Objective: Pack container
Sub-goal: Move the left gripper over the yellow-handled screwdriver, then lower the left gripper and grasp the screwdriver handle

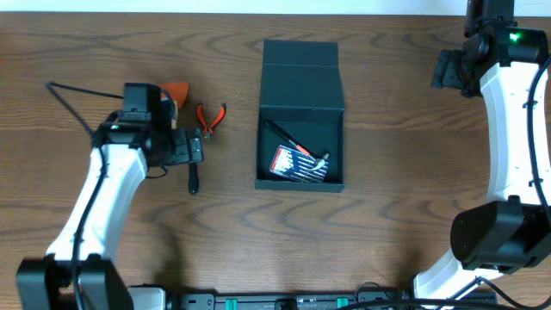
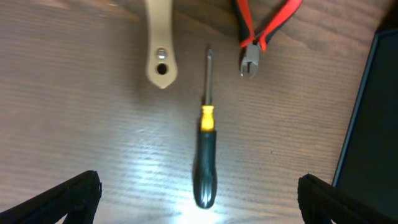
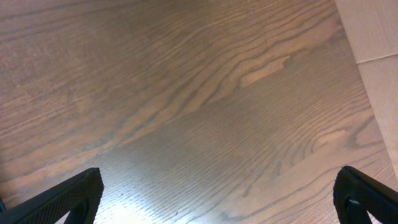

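Left wrist view: the left gripper (image 2: 199,193) is held wide apart over the screwdriver (image 2: 206,155) on the desk (image 2: 74,124), apparently lined up for grasping.

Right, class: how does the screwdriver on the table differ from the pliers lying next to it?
The screwdriver is one straight piece with a black handle and yellow collar; the pliers have two red-and-black handles spread in a V. The screwdriver's tip points the opposite way to the pliers' nose. Both lie on the table, outside the container.
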You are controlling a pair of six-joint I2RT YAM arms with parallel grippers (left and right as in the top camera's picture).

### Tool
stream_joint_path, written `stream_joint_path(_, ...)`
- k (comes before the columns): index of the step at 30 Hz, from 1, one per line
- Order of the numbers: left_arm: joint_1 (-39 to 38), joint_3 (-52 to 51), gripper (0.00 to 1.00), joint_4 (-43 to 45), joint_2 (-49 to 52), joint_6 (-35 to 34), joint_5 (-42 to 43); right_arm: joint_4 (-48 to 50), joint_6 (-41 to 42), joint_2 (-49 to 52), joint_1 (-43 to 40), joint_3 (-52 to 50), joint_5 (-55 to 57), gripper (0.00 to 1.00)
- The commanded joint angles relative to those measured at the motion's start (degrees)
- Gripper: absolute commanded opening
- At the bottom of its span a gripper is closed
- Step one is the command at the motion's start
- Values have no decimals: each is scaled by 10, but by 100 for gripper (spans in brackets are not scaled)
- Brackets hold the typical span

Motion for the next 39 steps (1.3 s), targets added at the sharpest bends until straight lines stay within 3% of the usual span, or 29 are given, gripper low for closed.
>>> stream_joint_path(1,-27,-9,99,1,34,10,3,0,4,-3,-1,8,7,99)
stream_joint_path(7,-65,-9,99,2,79,4,-39,0,4,-3,-1,8,7,99)
stream_joint_path(20,-64,-13,99,9,89,-60,-65,0,4,-3,-1,8,7,99)
stream_joint_path(39,-63,-61,98,73,135,-59,-64,0,4,-3,-1,8,7,99)
